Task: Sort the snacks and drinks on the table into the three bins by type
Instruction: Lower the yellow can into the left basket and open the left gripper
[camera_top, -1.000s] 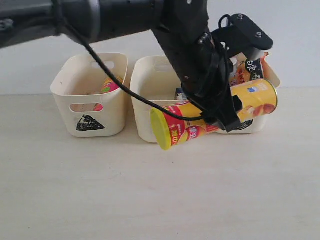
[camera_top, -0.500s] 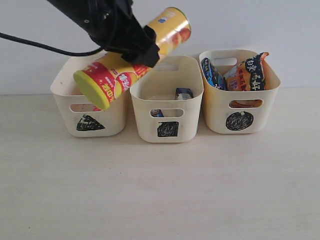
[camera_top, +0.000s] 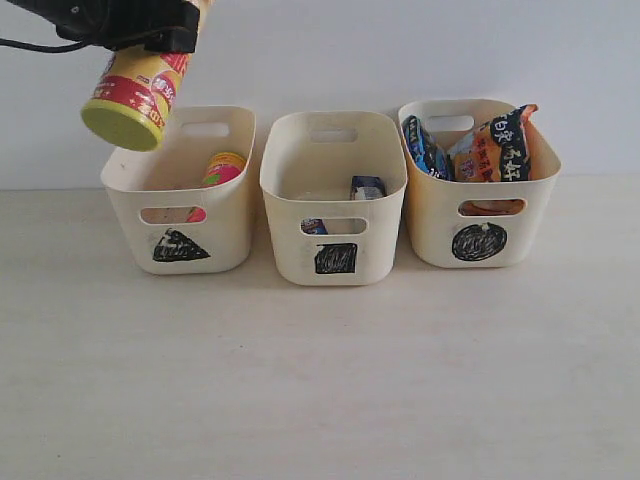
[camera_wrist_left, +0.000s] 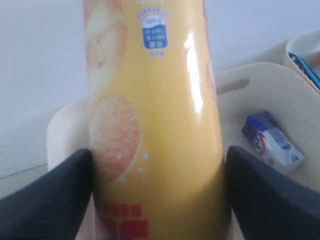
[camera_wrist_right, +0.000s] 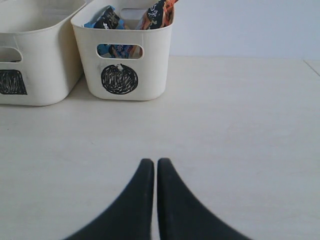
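While the right gripper (camera_wrist_right: 151, 200) is being held shut above the table (camera_wrist_right: 240, 125), the yellow chip tube (camera_top: 135, 90) is being clamped across its body by the left gripper (camera_wrist_left: 159, 196), tilted lid-down above the triangle bin (camera_top: 225, 215).

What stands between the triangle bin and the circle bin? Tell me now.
The square bin stands between the triangle bin and the circle bin, plain in the exterior view.
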